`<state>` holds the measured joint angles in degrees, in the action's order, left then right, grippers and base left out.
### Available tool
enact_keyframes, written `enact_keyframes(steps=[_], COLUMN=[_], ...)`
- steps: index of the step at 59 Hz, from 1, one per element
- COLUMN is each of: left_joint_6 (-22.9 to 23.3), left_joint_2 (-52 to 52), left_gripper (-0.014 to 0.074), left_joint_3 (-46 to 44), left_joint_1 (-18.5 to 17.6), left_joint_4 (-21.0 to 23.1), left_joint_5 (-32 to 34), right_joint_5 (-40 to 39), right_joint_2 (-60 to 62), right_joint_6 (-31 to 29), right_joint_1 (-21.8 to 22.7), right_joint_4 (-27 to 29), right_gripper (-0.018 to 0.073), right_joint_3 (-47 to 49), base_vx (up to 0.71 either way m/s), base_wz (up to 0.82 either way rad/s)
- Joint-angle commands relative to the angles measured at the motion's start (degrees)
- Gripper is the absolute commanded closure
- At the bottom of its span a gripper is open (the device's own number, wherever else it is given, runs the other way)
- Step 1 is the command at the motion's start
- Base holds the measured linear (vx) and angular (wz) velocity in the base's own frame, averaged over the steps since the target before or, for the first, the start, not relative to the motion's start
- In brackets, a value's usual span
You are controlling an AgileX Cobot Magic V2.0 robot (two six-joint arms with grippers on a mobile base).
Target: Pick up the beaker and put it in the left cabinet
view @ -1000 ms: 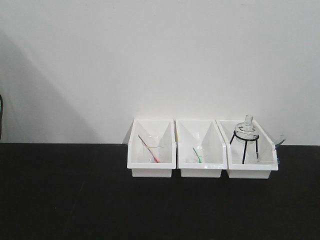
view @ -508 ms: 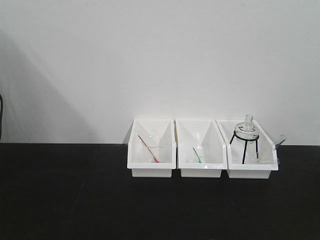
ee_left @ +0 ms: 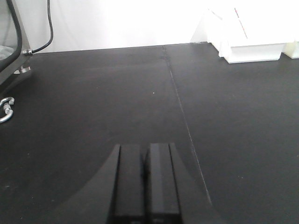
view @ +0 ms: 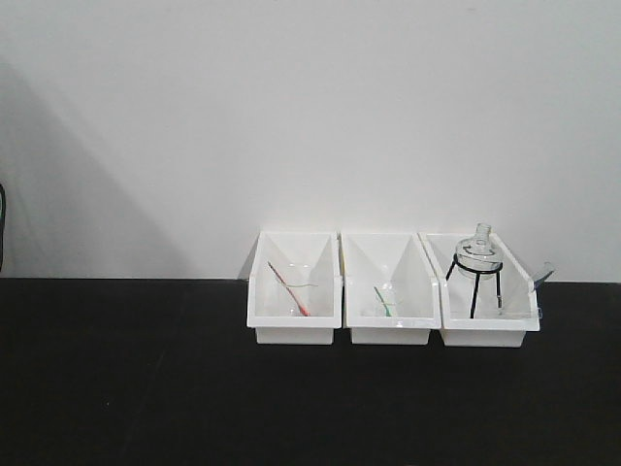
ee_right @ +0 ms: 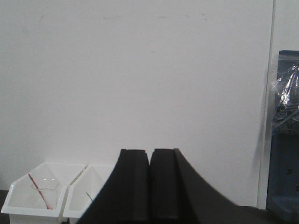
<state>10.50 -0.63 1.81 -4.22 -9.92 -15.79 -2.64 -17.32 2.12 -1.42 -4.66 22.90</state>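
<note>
The beaker (view: 295, 289), clear glass with a red stick in it, stands in the left of three white bins (view: 291, 325) at the back of the black table. It also shows in the right wrist view (ee_right: 44, 186). My left gripper (ee_left: 145, 150) is shut and empty, low over the bare table, well left of the bins. My right gripper (ee_right: 149, 153) is shut and empty, raised, facing the wall with the bins below and to its left. Neither gripper shows in the front view. The left cabinet is out of view.
The middle bin (view: 388, 325) holds a small glass piece with a green stick. The right bin (view: 490, 328) holds a round flask on a black tripod (view: 477, 267). A black-framed object (ee_left: 10, 42), a cable and a metal ring (ee_left: 5, 109) are at far left. A blue object (ee_right: 284, 158) stands at right.
</note>
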Motion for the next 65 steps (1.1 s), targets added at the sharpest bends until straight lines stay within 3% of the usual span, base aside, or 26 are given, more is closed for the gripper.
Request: enact_keyframes(steps=[1, 18, 26, 36, 40, 47, 59, 65], left_joint_6=[0.24, 0.24, 0.24, 0.24, 0.24, 0.24, 0.24, 0.24], left_joint_2=[-0.93, -0.93, -0.93, -0.93, -0.93, -0.93, -0.93, -0.93], left_gripper=[0.0593, 0.0593, 0.0593, 0.0593, 0.0593, 0.0593, 0.0593, 0.0593], left_joint_3=[-0.94, -0.94, -0.94, -0.94, -0.94, -0.94, -0.94, -0.94], left_joint_1=[0.01, 0.01, 0.01, 0.01, 0.01, 0.01, 0.01, 0.01], left_joint_4=[-0.05, -0.05, -0.05, -0.05, -0.05, -0.05, -0.05, -0.05], left_joint_5=[4.41, 4.41, 4.41, 4.41, 4.41, 4.41, 4.41, 4.41], right_joint_5=[-2.94, -1.64, 0.39, 0.59, 0.35, 0.04, -1.51, -5.97], right_joint_2=[-8.18, -20.64, -22.46, -22.71, -22.71, -22.71, -22.41, -22.41], right_joint_6=[0.10, 6.41, 7.35, 7.35, 7.35, 7.32, 8.01, 5.03], right_joint_1=[0.23, 0.23, 0.23, 0.23, 0.23, 0.23, 0.23, 0.23], right_joint_4=[-0.52, -0.26, -0.26, -0.41, -0.41, -0.48, 1.62, -1.30], right_gripper=[0.0568, 0.0557, 0.0487, 0.0225, 0.0045, -0.0174, -0.0158, -0.0127], right_joint_3=[7.74, 13.29, 13.29, 13.29, 13.29, 13.29, 13.24, 10.72], base_vx=[0.00, 0.00, 0.00, 0.00, 0.00, 0.00, 0.00, 0.00], base_wz=[0.00, 0.00, 0.00, 0.00, 0.00, 0.00, 0.00, 0.00])
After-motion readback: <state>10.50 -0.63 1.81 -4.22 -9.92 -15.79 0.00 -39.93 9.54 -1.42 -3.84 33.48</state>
